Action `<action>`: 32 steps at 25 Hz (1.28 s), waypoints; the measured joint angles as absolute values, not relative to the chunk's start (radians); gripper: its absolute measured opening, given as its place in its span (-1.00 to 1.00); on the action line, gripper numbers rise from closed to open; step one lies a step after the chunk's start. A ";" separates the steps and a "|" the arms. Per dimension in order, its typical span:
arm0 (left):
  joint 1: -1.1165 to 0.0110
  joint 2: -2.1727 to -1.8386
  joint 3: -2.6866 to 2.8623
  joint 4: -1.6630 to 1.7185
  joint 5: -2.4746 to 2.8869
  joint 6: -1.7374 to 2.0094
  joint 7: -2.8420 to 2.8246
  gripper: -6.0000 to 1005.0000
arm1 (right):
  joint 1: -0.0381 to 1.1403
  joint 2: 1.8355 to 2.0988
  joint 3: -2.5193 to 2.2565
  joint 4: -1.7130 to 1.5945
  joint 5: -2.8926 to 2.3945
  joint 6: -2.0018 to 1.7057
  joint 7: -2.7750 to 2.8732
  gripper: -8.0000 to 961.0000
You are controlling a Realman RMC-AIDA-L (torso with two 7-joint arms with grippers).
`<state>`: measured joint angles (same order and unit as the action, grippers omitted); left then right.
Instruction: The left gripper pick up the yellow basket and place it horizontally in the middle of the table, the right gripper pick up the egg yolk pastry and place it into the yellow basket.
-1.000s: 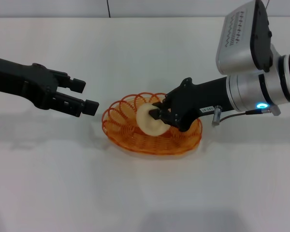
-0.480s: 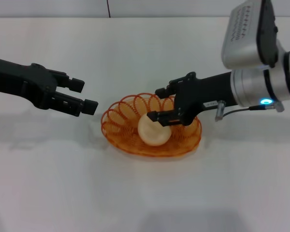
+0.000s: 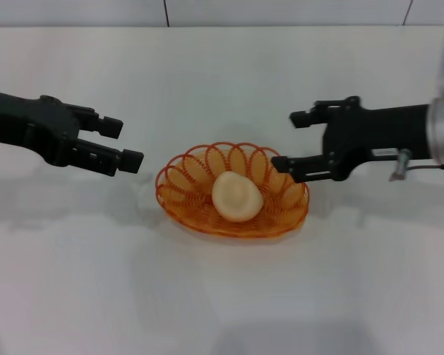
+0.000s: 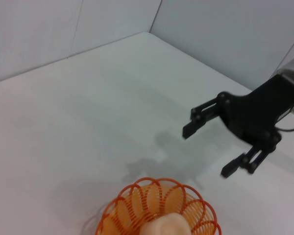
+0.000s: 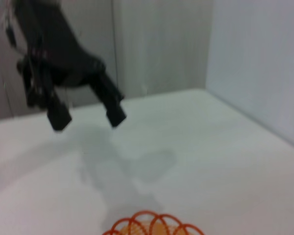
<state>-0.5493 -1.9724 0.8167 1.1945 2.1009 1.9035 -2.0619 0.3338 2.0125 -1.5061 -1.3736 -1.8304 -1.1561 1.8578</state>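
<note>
Egg yolk pastry [image 3: 237, 196] sitting in the yellow basket [image 3: 179, 191], roughly centre, dome up. Basket lying flat, long axis across, about mid-table [image 3: 222, 296]. Both placements look done.

Right gripper [image 3: 292, 139] released, jaws spread wide, empty, just beside the basket's right rim and above it; lower finger hanging over the rim loops. Also visible from the left wrist [image 4: 206, 148], clear of the basket [image 4: 157, 208].

Left gripper [image 3: 126, 142] spread too, empty, parked just left of the basket, apart from the rim. Seen from the right wrist [image 5: 88, 117] as two dark fingers over bare table.

Risks from here:
- Lower right finger snagging a rim loop on retreat if dropped or swung inward: light wire basket likely dragged or tipped, pastry rolled out.
- Left fingers higher than the rim: any drop and forward drift likely to shove the basket off centre or skew it.
- Pastry smooth and round, basket shallow: small jolt probably enough to shift it.

Safest: straight up and outward, no lateral sweep across the rim.
</note>
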 joint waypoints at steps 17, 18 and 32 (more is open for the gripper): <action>-0.528 -1.993 0.814 1.184 2.100 1.899 -1.999 0.75 | 0.285 2.009 -1.220 -1.128 -1.622 -1.426 1.616 0.68; -0.527 -1.994 0.814 1.184 2.100 1.899 -1.996 0.75 | 0.285 2.009 -1.220 -1.127 -1.624 -1.426 1.612 0.68; -0.524 -2.015 0.822 1.181 2.098 1.903 -1.961 0.75 | 0.300 2.009 -1.228 -1.124 -1.630 -1.426 1.609 0.68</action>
